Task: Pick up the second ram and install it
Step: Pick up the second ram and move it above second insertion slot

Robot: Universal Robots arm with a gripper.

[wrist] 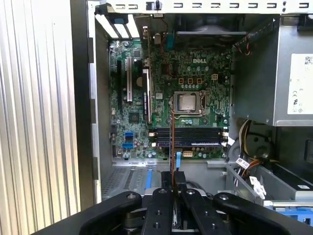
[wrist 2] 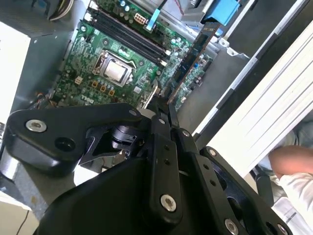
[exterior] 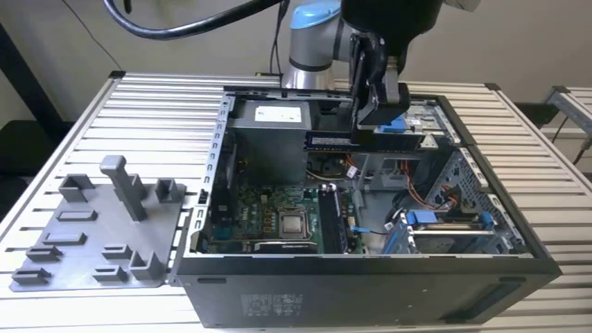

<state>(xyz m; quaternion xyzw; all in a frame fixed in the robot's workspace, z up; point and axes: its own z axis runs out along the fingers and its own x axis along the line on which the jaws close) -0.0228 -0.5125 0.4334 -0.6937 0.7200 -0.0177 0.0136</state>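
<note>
The second ram (exterior: 328, 141) is hanging in the air above the open computer case (exterior: 370, 291), level with the case's upper rim and just beside the grey power supply (exterior: 268, 128). The gripper (exterior: 362, 132) is clamping it near its middle, fingers closed on the board, so the stick is reaching out sideways toward the exterior view's left and right. In both wrist views the ram (wrist 2: 193, 54) (wrist: 172, 142) is showing edge-on, running straight out from the gripper (wrist 2: 164, 105) (wrist: 173, 178) over the motherboard (wrist: 195, 73). It is not touching anything in the case.

On the motherboard (exterior: 268, 215) below, the memory slots (wrist: 188, 137) are lying just beside the square processor socket (wrist: 187, 102). I cannot tell whether a slot is already filled. Blue drive brackets (exterior: 434, 218) are sitting at the case's corner on the exterior view's right.

The case is standing on the slatted table (exterior: 157, 97), toward its near edge. A grey fixture plate (exterior: 102, 236) with upright pegs is lying by the table's edge on the exterior view's left, touching the case's side.
</note>
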